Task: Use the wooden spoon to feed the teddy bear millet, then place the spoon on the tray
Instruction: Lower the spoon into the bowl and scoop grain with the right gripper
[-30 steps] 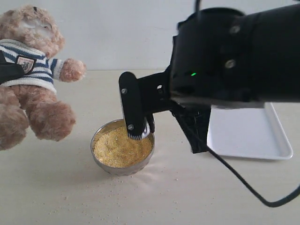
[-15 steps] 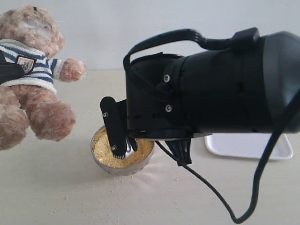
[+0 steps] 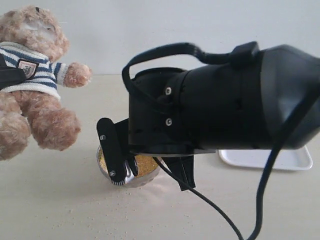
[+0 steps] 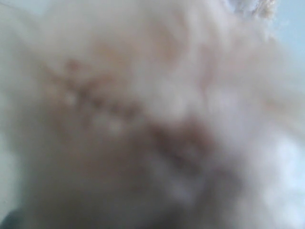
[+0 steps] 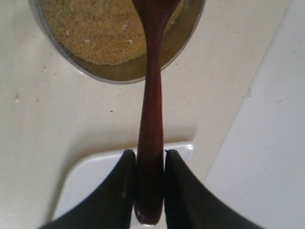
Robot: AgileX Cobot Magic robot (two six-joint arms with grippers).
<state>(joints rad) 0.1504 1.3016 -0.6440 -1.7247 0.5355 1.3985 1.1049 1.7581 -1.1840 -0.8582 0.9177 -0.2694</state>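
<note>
Wooden spoon (image 5: 150, 119): slim, dark reddish-brown, glossy, w/ a long thin handle that widens toward its head. The right gripper (image 5: 149, 155) is clamped on the handle near its end, black fingers (image 5: 125, 186) pressed to both sides. The spoon head reaches over the millet (image 5: 90, 28) and is cut off by the frame edge, so can't tell if it touches the grains.

Millet is fine yellow grain in a round shiny metal bowl (image 5: 114, 78). In the exterior view the right arm hides most of the bowl, and only a strip of millet shows.

Teddy bear (image 3: 35, 75): fluffy light-brown plush, navy/white striped shirt w/ crest badge, left of the bowl and apart from it.

Left gripper (image 3: 9, 75): only a black part across the bear's chest at the view edge. The left wrist view is nothing but blurred fur, but the claw is partly open.

Tray (image 3: 295, 159): flat, white, low rim, right of the bowl, mostly behind the arm.

Table (image 3: 50, 200): pale beige, matte, w/ stray grains scattered near the bowl. Wall (image 3: 150, 30) behind is plain, light grey-white.
</note>
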